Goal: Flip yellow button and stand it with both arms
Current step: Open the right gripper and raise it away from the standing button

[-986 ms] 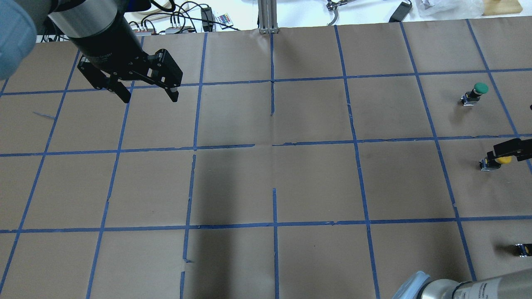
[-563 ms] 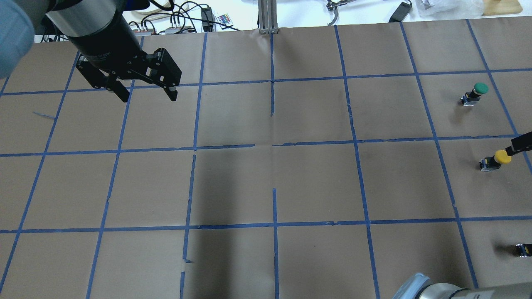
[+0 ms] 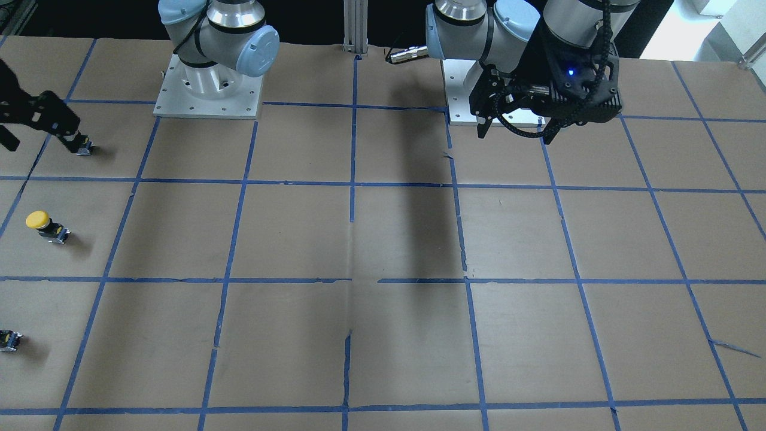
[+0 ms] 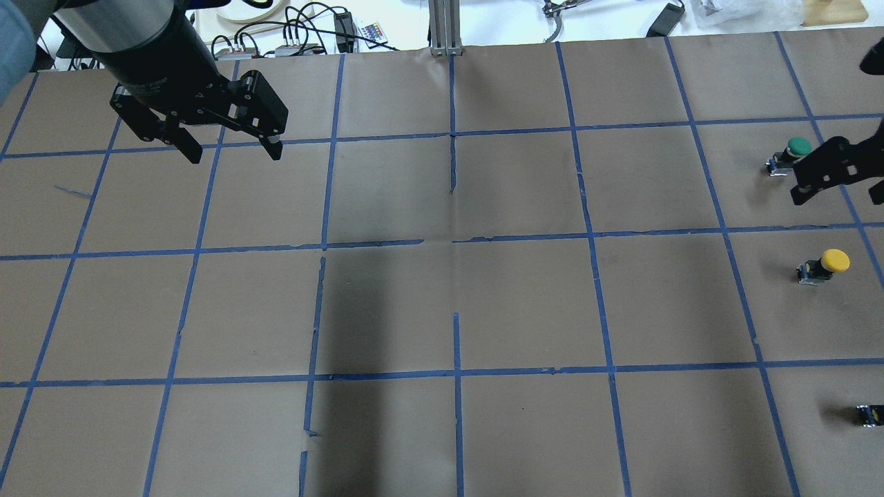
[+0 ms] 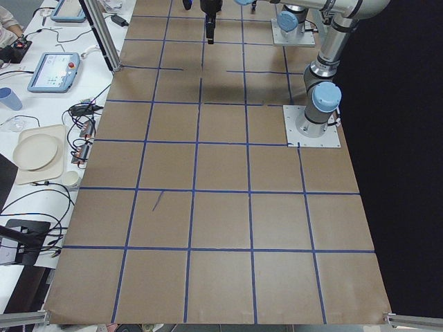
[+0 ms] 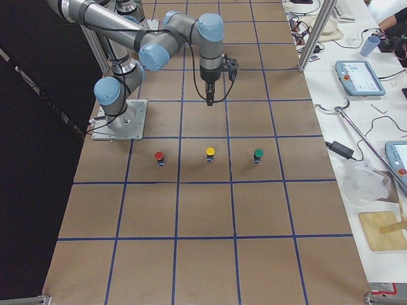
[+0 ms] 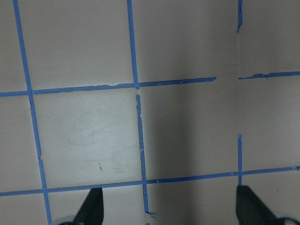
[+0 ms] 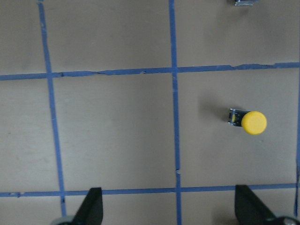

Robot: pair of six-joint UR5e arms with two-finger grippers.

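Observation:
The yellow button [image 4: 825, 264] stands upright on the brown paper at the table's right side, yellow cap up, with nothing touching it. It also shows in the front view [image 3: 45, 224], the right side view [image 6: 210, 154] and the right wrist view [image 8: 248, 122]. My right gripper [image 8: 171, 211] is open and empty, raised well above the table, with the button below it and off to one side; it shows at the overhead view's right edge [image 4: 832, 169]. My left gripper [image 4: 231, 148] is open and empty, far away over the table's left back part [image 7: 168, 211].
A green-capped button [image 4: 791, 155] stands one square beyond the yellow one. A red-capped button [image 6: 159, 156] stands one square nearer the robot. The table is brown paper with a blue tape grid [image 4: 456, 241]. Cables and gear lie along the far edge [image 4: 311, 34].
My right gripper was at the yellow button's cap, then drew back and rose away from it. The button stays standing. My left gripper drifted slightly left and back.

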